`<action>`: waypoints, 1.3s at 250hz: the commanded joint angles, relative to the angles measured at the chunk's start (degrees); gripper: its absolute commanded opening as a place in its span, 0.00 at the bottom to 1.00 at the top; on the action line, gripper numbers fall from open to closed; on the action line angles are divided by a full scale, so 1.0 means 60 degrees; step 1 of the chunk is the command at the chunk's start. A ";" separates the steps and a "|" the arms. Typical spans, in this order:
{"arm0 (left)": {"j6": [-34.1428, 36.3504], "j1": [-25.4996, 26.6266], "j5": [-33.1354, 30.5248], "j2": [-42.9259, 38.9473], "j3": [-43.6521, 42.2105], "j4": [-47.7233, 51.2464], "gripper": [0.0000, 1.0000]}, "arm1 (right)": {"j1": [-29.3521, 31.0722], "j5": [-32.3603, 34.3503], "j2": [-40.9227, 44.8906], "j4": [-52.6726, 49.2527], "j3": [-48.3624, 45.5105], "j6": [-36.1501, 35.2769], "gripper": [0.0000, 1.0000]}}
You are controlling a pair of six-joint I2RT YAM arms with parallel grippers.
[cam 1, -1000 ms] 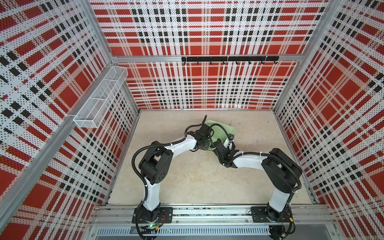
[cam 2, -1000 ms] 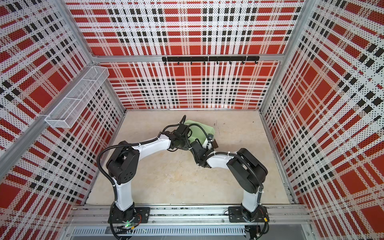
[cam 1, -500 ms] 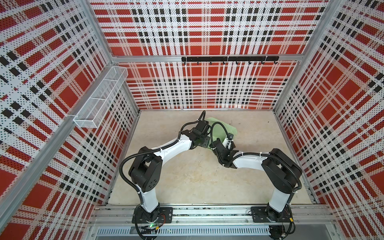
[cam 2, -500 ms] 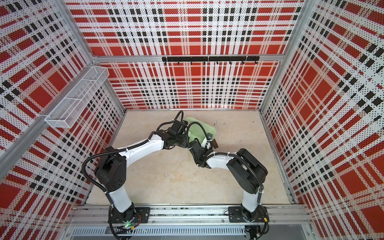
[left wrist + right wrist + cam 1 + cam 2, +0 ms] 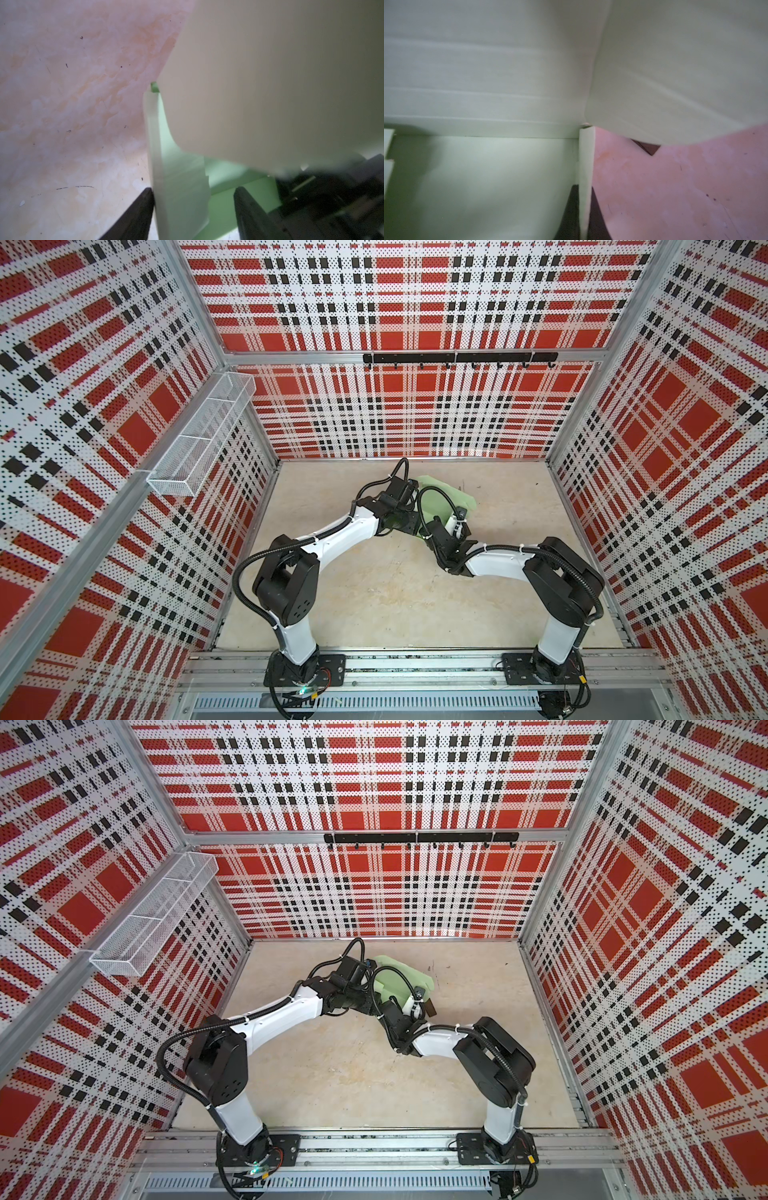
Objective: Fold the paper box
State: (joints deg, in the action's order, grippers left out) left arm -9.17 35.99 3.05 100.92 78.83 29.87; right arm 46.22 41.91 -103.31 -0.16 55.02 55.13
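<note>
Two grippers on the paper box [image 5: 461,497], upper centre of both top views. Right gripper [image 5: 584,196] is pinched tight on one thin side wall. Left gripper [image 5: 193,193] has its jaws well apart, straddling another wall and gripping nothing. Your risk: with one pinch point, a push from the left could swing the box or crease that wall.

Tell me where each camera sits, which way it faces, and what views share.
Both top views: high at the front, looking down; left arm and right arm show whole, meeting at the paper box on the table.
Left wrist: on the left arm, looking past the open left gripper, straddling a box wall.
Right wrist: on the right arm, looking past the right gripper, shut on a box wall.
Shared: every view shows the box.
</note>
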 commanded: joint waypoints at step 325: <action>0.0096 -0.0235 -0.1333 0.1761 0.0932 0.0134 0.02 | 0.0057 -0.0320 -0.0084 0.0467 0.0180 -0.0019 0.00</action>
State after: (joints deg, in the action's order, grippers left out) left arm -8.73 32.80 -2.55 110.43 84.05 30.41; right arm 45.93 40.88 -103.33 -0.10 55.05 55.05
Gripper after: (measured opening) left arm 0.090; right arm 0.060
